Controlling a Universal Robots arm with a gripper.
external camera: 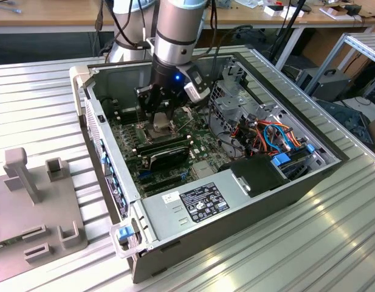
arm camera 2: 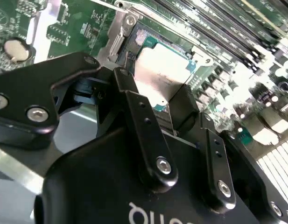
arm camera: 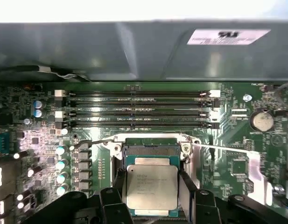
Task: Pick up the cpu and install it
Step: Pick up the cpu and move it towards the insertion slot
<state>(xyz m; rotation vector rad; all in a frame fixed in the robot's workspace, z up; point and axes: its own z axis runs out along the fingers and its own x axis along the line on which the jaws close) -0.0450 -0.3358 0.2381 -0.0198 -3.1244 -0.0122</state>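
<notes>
"Where's the cpu point(arm camera: 151, 186) right now?"

"Down inside the open computer case point(external camera: 236, 204), which lies flat on the ribbed metal tabletop point(external camera: 333, 243). The arm point(external camera: 175, 30) reaches straight down into it, and the tool point(external camera: 158, 118) is low over the green motherboard point(arm camera: 237, 140)."

"Is it gripping the cpu?"

"Yes. In both wrist views the two black fingers point(arm camera 2: 134, 107) are clamped on opposite edges of it, with the silvery face towards the cameras."

"And the socket?"

"The socket point(arm camera: 151, 150) is right under the cpu. The cpu covers most of it. A strip of contacts shows past one edge, on the side towards the memory slots point(arm camera: 134, 109). I can't tell whether the cpu touches the socket or sits just above it."

"Anything else around?"

"A round coin battery point(arm camera: 262, 121) on the board, off to one side of the socket. There's also a grey fixture plate point(external camera: 29, 213) on the tabletop at the exterior view's left, well apart from the case."
</notes>
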